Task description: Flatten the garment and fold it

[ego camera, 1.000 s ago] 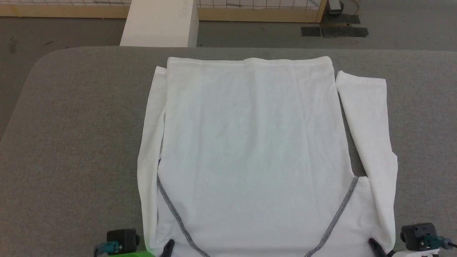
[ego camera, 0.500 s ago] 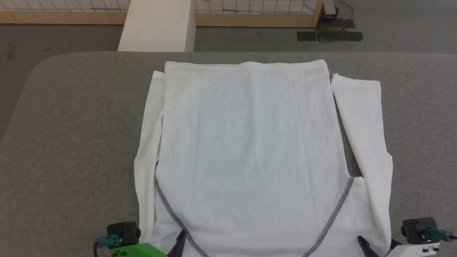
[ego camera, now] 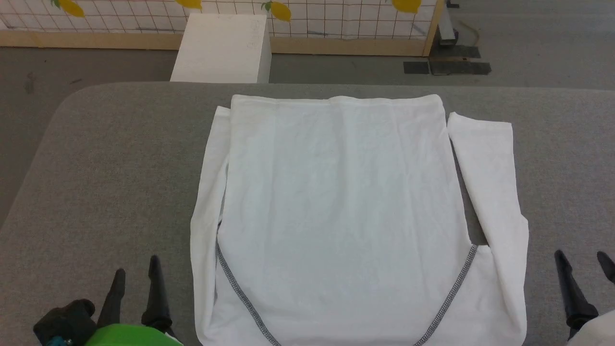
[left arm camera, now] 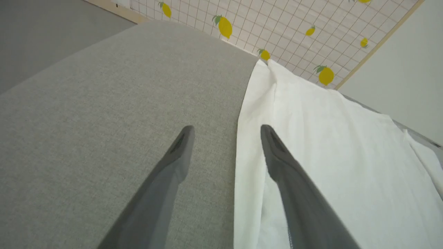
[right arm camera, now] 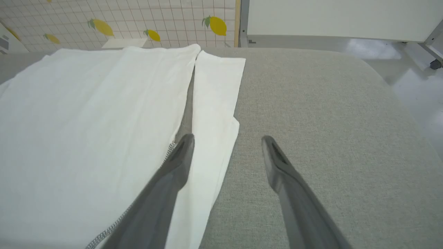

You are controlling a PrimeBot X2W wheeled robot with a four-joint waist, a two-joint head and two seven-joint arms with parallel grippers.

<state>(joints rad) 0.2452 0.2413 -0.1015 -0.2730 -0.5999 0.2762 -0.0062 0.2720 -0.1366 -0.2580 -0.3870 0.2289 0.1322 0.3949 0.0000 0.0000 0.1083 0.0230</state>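
Broadly, a grey padded table [ego camera: 110,158] is seen beneath the garment [ego camera: 341,206], which is spread nearly flat with its hem away from the robot and its shoulders toward it. A white box [ego camera: 221,48] stands on the floor beyond the garment's far hem. The right sleeve [ego camera: 490,173] is laid alongside the garment's body with a narrow gap of table between them, and the left sleeve [ego camera: 206,202] is partly tucked under the body's edge. The left gripper [ego camera: 136,265] is held just beside the garment's near left corner and the right gripper [ego camera: 580,253] just beside its near right corner; both sets of jaws are spread wide and nothing is held. Dark zigzag seams [ego camera: 240,293] run diagonally across the garment's shoulders. The cloth is judged light, limp and easily wrinkled, so it should be pinched at a doubled edge, such as a cuff or shoulder corner, and lifted evenly.
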